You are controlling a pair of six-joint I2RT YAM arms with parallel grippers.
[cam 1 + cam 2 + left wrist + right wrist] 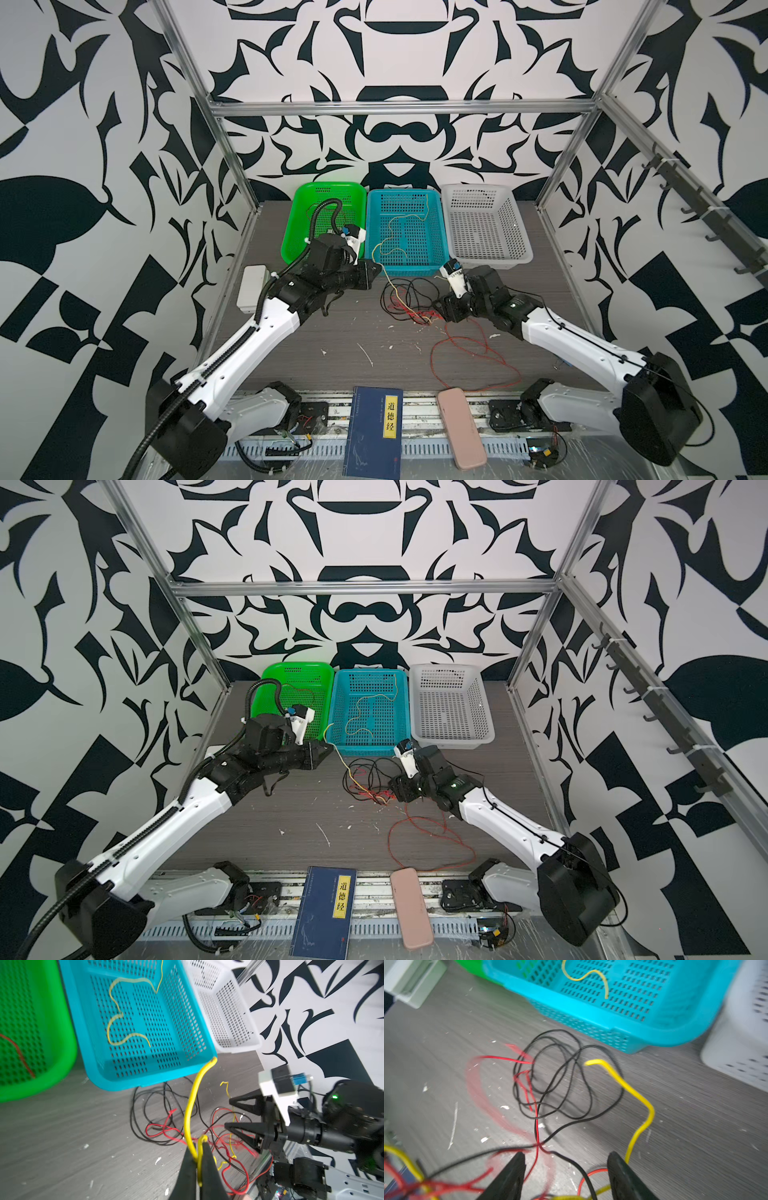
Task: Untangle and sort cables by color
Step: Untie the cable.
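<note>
A tangle of black, red and yellow cables (409, 303) lies on the table before the blue basket (409, 270). My left gripper (196, 1147) is shut on a yellow cable (191, 1101) that arches up toward the basket's front corner; both top views show it at the rim (330, 748). My right gripper (566, 1155) stands open low over the tangle, with red and black strands running between its fingers. A second yellow cable (639, 1095) rises beside one finger. One yellow cable (399, 224) lies inside the blue basket, and a red one (20, 1055) in the green basket (291, 232).
A white basket (490, 259) stands right of the blue one. A loose red loop (478, 353) spreads toward the front edge. A blue book (374, 432) and a pink case (461, 428) lie at the front, a white box (251, 289) at the left.
</note>
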